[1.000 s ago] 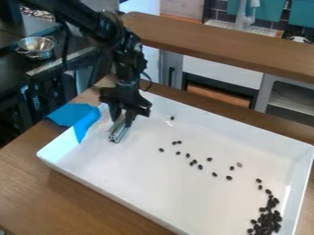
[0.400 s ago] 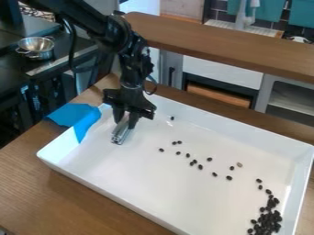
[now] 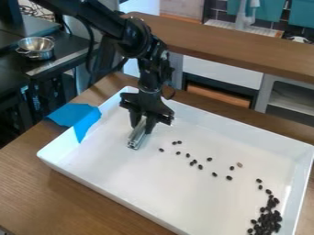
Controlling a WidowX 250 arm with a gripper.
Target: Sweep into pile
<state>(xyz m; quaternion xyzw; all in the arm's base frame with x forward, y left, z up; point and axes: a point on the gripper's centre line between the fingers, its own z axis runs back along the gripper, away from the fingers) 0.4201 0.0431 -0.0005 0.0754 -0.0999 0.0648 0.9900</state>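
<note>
The black gripper (image 3: 142, 128) and the metal bar (image 3: 137, 138) it carries have moved right and a little nearer the camera, away from the left edge of the white tray (image 3: 101, 172). The fingers are closed on the bar, which slants down over the tray's far left part. Dark beans (image 3: 200, 167) lie scattered across the middle; a dense pile (image 3: 268, 222) sits by the right edge, toward the near corner.

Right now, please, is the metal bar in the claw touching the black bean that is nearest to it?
Apart. The camera view shows bare white tray between the metal bar and the nearest black bean.
</note>
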